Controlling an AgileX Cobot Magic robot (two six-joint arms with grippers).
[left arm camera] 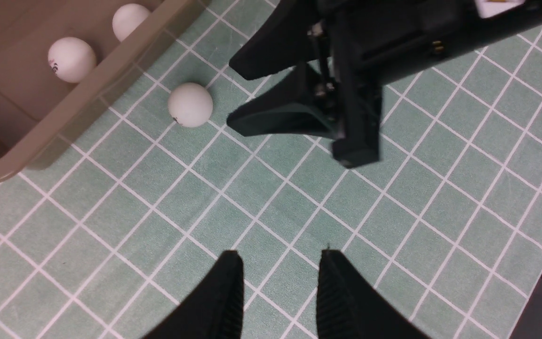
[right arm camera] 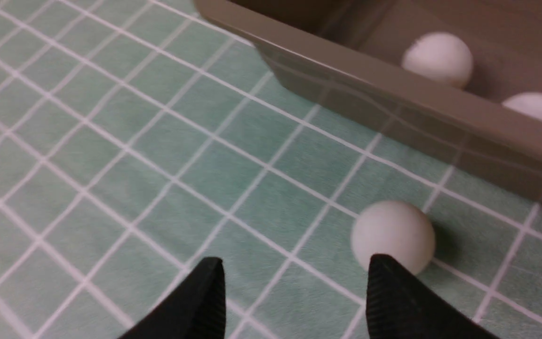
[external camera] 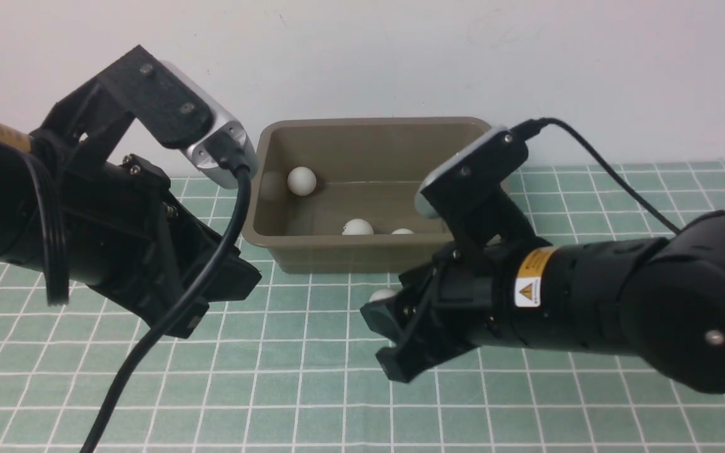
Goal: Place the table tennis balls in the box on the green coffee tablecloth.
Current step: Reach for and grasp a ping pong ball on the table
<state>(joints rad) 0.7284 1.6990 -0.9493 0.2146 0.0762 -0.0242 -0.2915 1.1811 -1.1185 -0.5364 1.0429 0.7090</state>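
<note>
Front view: an olive-brown plastic box (external camera: 262,157) stands at the far edge of a mint-green checked tablecloth (external camera: 287,390), close to a white wall (external camera: 362,56). Inside lie white table tennis balls: one ball (external camera: 301,180) near the box's far left corner, another ball (external camera: 357,227) behind its near wall, and beside that a pale sliver (external camera: 402,231) that is probably a third. The loose ball (external camera: 382,294) rests on the cloth just beside the box's near wall, half hidden by the right gripper (external camera: 387,343), which is lowered towards it, apparently to pick it up. The left gripper (external camera: 221,302) hangs to the left, clear of that approach.

Left wrist view: the left gripper's (left arm camera: 279,254) jaws are slightly apart and hold nothing, above bare cloth. The loose ball (left arm camera: 190,104) is matte, smooth and round, with a tiny dark mark low on its side. The right gripper's (left arm camera: 235,94) jaws point at it without touching.

Right wrist view: the right gripper's (right arm camera: 298,263) jaws are wide apart and empty. The loose ball (right arm camera: 392,235) sits just beyond one fingertip (right arm camera: 393,292), off centre rather than between the jaws, so a small sideways shift seems needed before closing.
</note>
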